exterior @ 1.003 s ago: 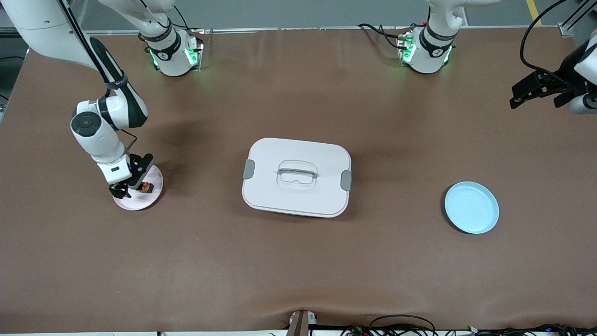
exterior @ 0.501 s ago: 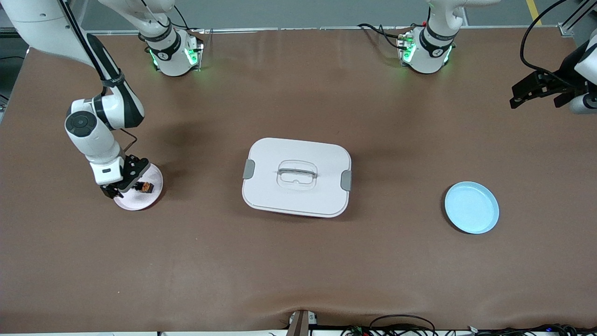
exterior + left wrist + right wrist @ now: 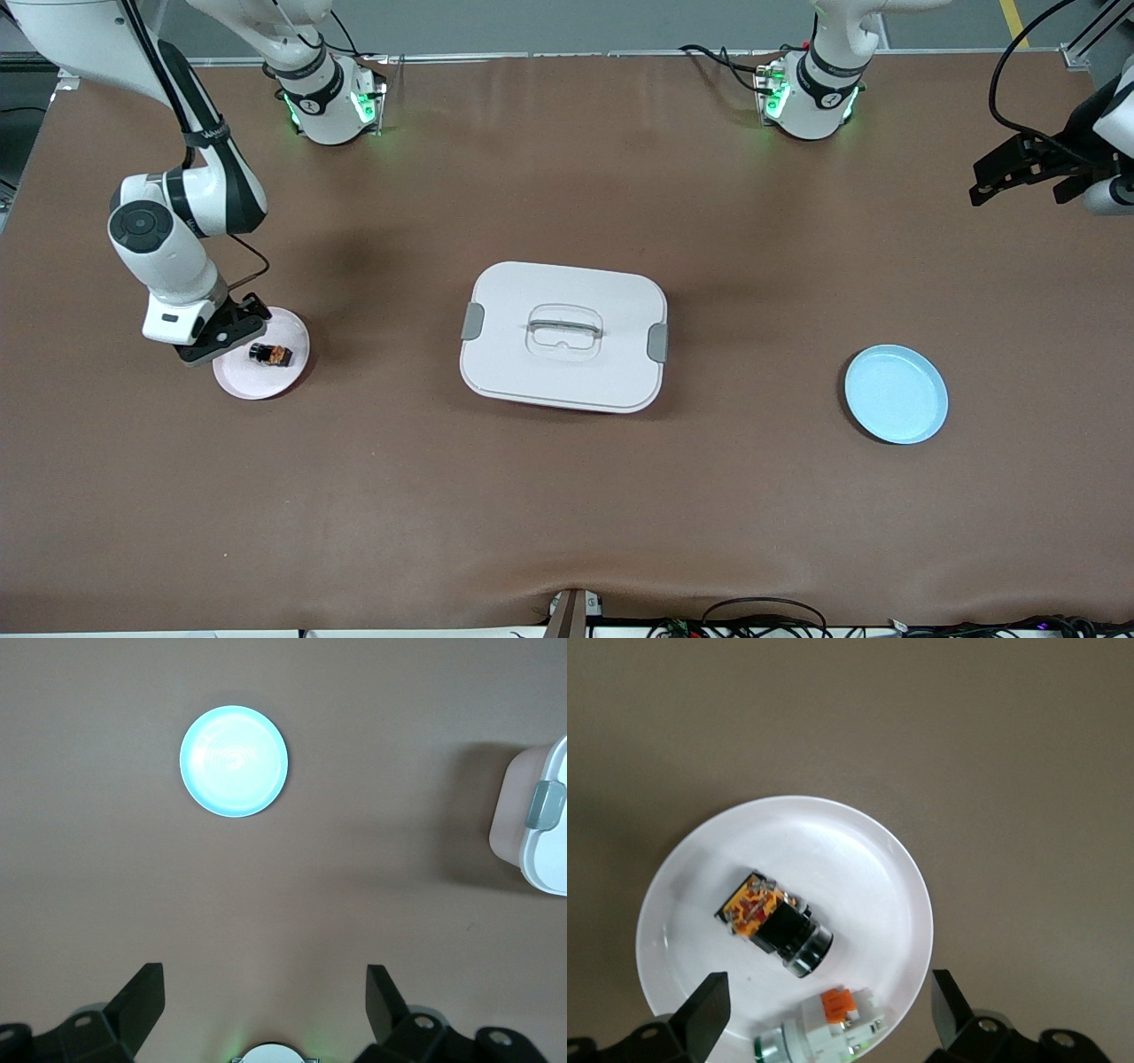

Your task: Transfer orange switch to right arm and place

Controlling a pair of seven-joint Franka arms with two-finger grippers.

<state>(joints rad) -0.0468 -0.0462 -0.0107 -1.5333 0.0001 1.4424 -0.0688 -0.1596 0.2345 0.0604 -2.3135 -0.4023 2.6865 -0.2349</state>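
Orange switch (image 3: 269, 354) lies on its side on the white plate (image 3: 290, 372), at the right arm's end of the table. In the right wrist view the switch (image 3: 774, 923) is a dark blocky part with orange markings on one end and a round dark end at about 4 o'clock from those markings. Nothing is holding it. Just beside it on the same plate (image 3: 895, 877) there is a white-grey part (image 3: 824, 1026) with an orange patch; this part is close to the plate's edge and is partly cut off in that view.

The right gripper (image 3: 205, 341) hangs over the edge of the white plate, at about 10 o'clock from the switch in the front view. Its jaws are spread wide and hold nothing; the two fingers (image 3: 707, 1008) stand apart, and the switch is not between them.

The left gripper (image 3: 1010, 173) is up in the air over the left arm's end of the table. It is also open and empty, and this arm waits.

A white box (image 3: 563, 335) with a closed lid and grey clips sits in the middle of the table. A blue plate (image 3: 896, 394) lies toward the left arm's end, at about 4 o'clock from the box in the front view, well apart from it.
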